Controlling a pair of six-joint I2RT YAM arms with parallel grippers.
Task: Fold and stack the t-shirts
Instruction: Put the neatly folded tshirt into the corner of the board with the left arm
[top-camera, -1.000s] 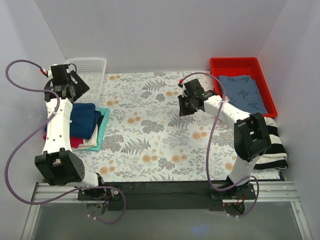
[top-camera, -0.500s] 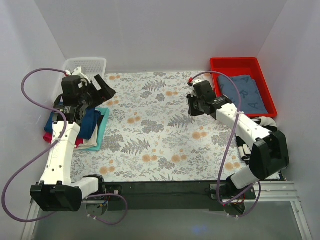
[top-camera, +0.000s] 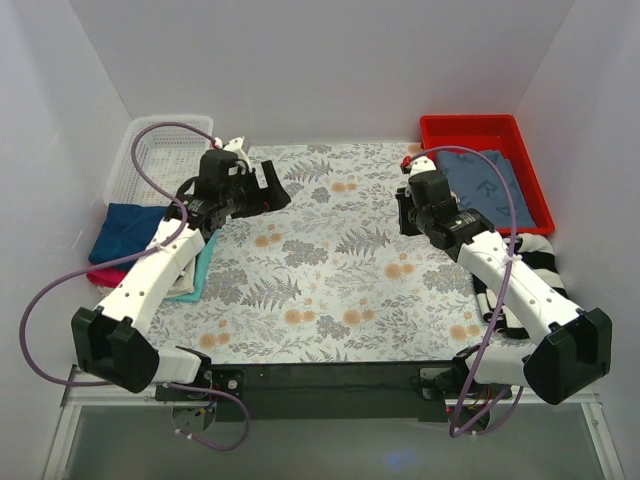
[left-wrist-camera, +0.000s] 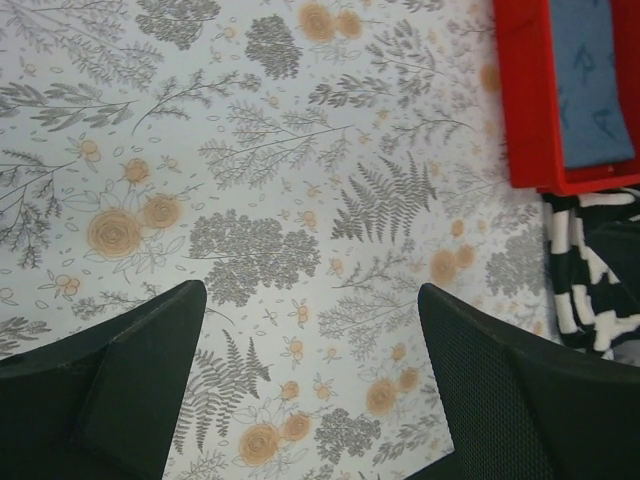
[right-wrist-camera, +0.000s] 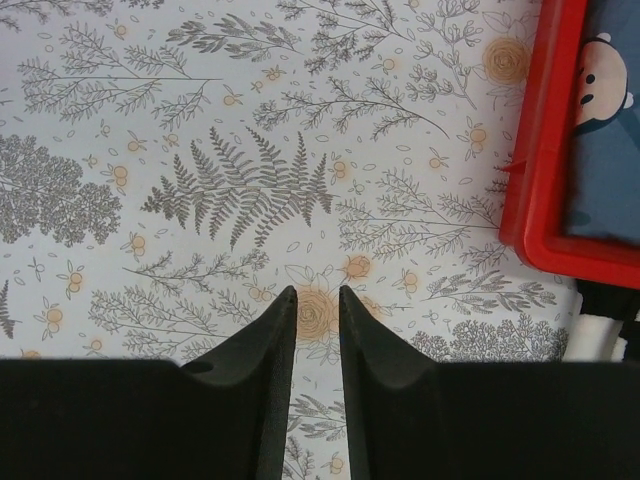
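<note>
Two grippers hung over the floral desk (top-camera: 330, 270). The left gripper (top-camera: 274, 188), toward the far left corner, stood with its jaws wide apart and empty. The right gripper (right-wrist-camera: 318, 292), just beside the red tray (top-camera: 432, 135), showed only a narrow gap with nothing in it. The stack of t-shirts (top-camera: 125, 228) lay at the desk's left edge, navy on top, with red-pink, cream and teal edges below. A blue-grey t-shirt (top-camera: 485, 185) lay in the tray at the far right corner.
</note>
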